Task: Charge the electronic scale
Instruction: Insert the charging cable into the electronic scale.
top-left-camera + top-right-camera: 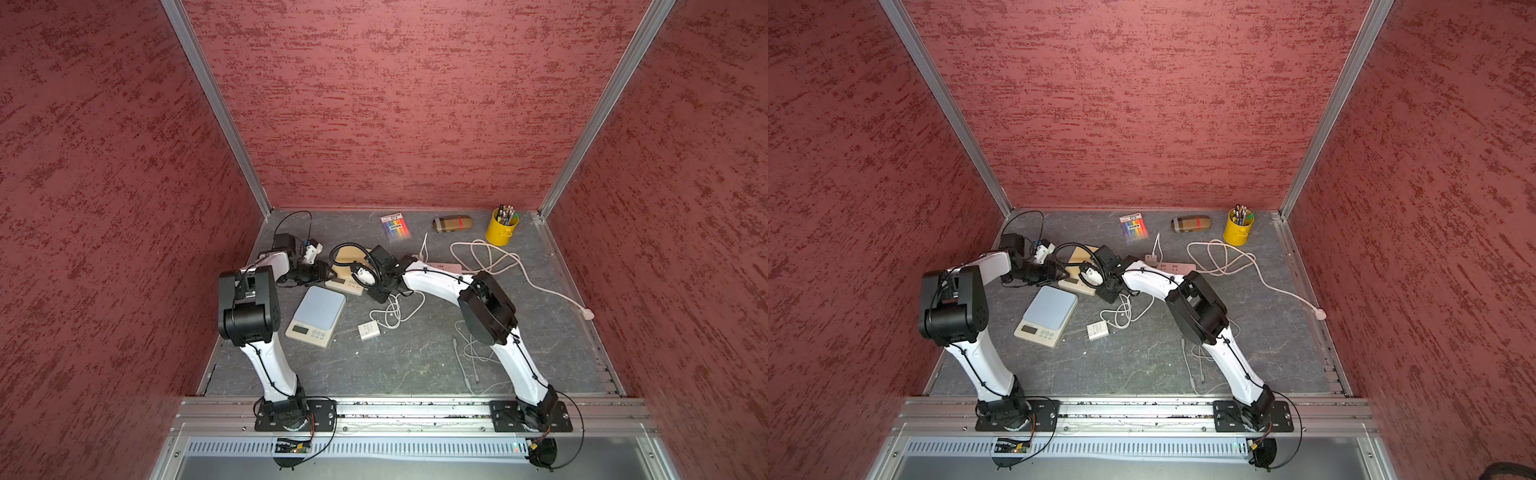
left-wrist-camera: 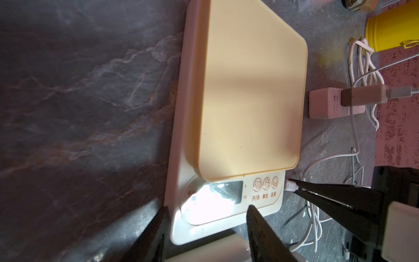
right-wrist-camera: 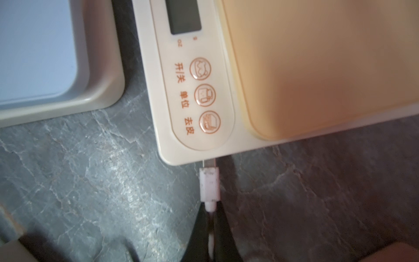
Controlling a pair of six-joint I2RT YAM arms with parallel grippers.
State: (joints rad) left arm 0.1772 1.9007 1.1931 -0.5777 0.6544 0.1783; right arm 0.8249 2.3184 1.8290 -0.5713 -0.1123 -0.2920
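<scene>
Top views: yellow-topped scale (image 1: 348, 286) sits left of centre, toward the back of the worktop (image 1: 415, 365), with the blue-topped scale (image 1: 322, 305) just in front. Both arms meet there; right arm (image 1: 432, 286) comes in from the power strip (image 1: 440, 266) side. Left wrist: left gripper (image 2: 208, 229) is spread, straddling the scale's display end, contact unclear. Right gripper (image 2: 294, 187) is nearer the port side, pinched shut at the tail of the white plug (image 2: 291, 186). Right wrist: pinch sits on the cable (image 3: 210, 240) just behind the plug body. Metal tip (image 3: 209, 162) shows at the scale's side wall, so probably not fully seated. Plug's long axis is square to that wall and in line with the gripper, so next is a straight push in.
</scene>
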